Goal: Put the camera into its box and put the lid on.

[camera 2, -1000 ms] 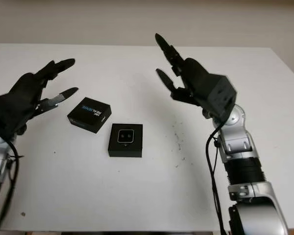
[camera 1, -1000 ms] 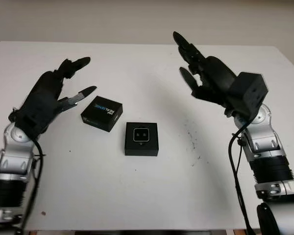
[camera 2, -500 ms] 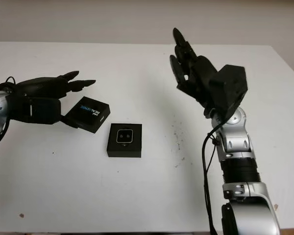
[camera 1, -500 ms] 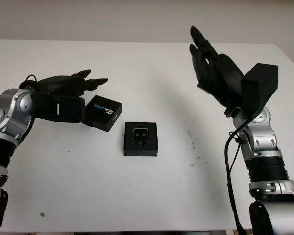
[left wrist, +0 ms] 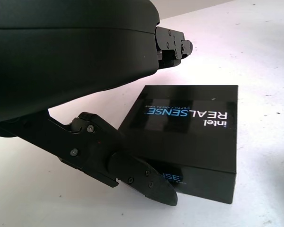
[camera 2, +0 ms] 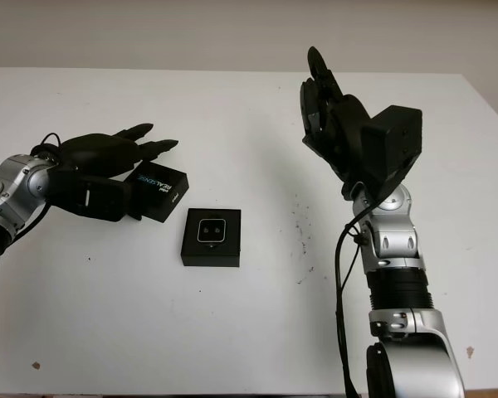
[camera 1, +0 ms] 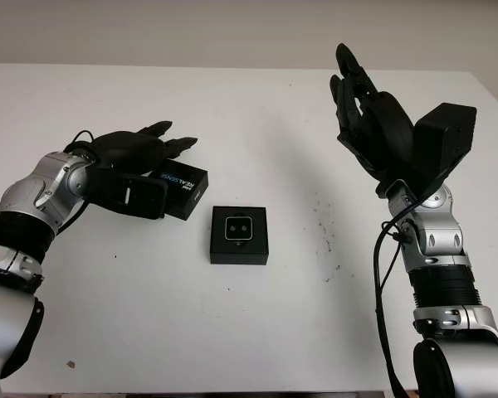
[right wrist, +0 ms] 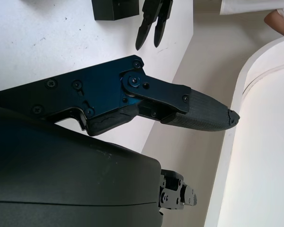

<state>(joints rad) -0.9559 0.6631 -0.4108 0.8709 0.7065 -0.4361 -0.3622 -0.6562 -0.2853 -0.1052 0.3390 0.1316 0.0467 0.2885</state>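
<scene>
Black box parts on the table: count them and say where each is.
2. The open box with the camera inside sits mid-table. The printed lid lies beside it toward the left hand, which is at the lid and partly covers it.

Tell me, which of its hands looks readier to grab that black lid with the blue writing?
Probably the left hand: it is over and around the lid, fingers either side but not closed. The right hand is open, raised well off the table on the far side of the open box.

Our left hand [camera 1: 137,162] reaches low and level, open, palm turned inward; our right hand [camera 1: 373,116] is raised, open, fingers pointing up.
</scene>
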